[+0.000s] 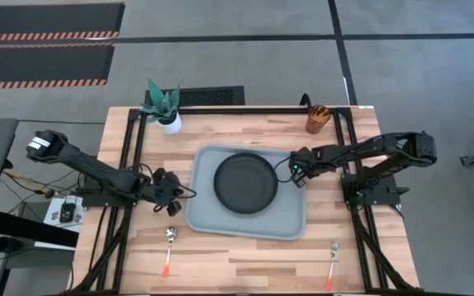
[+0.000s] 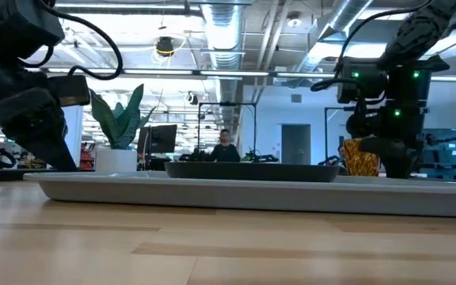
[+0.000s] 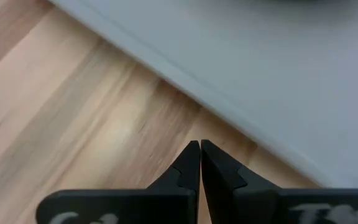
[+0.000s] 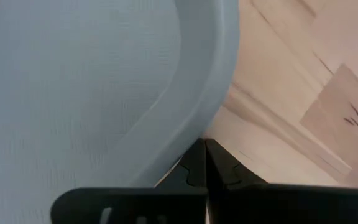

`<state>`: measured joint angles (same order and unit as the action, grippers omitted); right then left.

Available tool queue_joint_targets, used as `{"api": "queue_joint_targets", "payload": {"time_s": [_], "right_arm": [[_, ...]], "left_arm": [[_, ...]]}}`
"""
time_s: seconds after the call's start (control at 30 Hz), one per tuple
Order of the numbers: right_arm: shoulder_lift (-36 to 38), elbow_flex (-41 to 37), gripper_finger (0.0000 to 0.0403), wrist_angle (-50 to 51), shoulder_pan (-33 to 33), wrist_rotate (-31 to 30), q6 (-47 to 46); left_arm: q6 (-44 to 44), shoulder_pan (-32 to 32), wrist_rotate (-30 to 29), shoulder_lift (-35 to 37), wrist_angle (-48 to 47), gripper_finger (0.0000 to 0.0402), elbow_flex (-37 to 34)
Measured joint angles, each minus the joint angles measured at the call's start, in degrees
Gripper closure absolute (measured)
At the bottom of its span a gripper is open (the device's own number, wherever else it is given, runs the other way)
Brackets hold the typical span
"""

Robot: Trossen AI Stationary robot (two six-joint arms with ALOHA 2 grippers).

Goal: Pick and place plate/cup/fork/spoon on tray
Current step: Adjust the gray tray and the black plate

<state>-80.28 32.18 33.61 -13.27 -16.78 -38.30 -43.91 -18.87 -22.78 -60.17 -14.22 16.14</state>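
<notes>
The plate (image 1: pixel 245 182) already lies flat in the middle of the tray (image 1: pixel 206 215), which sits at the centre of the worktop (image 1: pixel 245 255), so the largest piece is in place and leaves bare tray floor round it for the smaller things. The cup (image 1: pixel 317 118) stands upright at the far edge of the worktop on the right arm's side, well apart from the tray; that arm looks best placed to fetch it. The spoon (image 1: pixel 169 247) lies near the front edge on the left arm's side, and the fork (image 1: pixel 332 261) near the front edge on the right arm's side, both on bare wood with their red-orange handles pointing toward the front edge; each seems laid out within reach of the nearer arm. The left gripper (image 1: pixel 174 196) is low just beside the tray's left rim, its jaws pressed together and holding nothing, as the left wrist view shows (image 3: pixel 200 148). The right gripper (image 1: pixel 297 171) is at the tray's right rim, close to the plate, jaws likewise closed and empty (image 4: pixel 201 146). A white pot with a green plant (image 1: pixel 164 107) stands at the far left corner, out of the way of the work. Judging by this layout, three pieces remain to be carried over.
</notes>
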Motion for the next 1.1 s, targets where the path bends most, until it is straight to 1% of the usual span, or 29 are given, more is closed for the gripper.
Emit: {"api": "queue_joint_targets", "payload": {"time_s": [0.1, 0.23, 0.6, 0.67, 0.8, 0.87, 1.1], "right_arm": [[0.8, -0.1, 0.0398, -0.8, -0.2, -0.4, 0.3], [2.1, 0.0, 0.0398, -3.3, -0.5, -2.7, 0.5], [2.2, 3.2, 0.0398, -2.3, -2.6, -1.5, 1.3], [2.2, 3.3, 0.0398, -2.4, -3.1, -1.0, 1.3], [2.2, 3.3, 0.0398, -3.1, -3.2, 0.4, 0.9], [2.2, 3.3, 0.0398, -3.1, -2.8, 1.5, 0.1], [2.2, 3.3, 0.0398, -2.9, -0.2, 3.4, -0.7]], "left_arm": [[-0.1, 0.0, 1.4, -1.1, 2.7, 0.0401, 0.0], [0.2, -0.7, 1.6, -1.9, 4.6, 0.0401, 0.0], [0.7, -1.9, 1.8, -1.7, 4.4, 0.0401, 0.1], [1.0, -1.9, 1.3, -1.7, 2.7, 0.0401, 0.2], [0.1, -1.9, -0.9, -1.7, -6.4, 0.0401, 2.3], [-0.3, -1.9, -2.2, -1.7, -9.4, 0.0401, 3.1], [1.5, 0.4, -3.6, -1.7, -9.1, 0.0401, 3.4]]}}
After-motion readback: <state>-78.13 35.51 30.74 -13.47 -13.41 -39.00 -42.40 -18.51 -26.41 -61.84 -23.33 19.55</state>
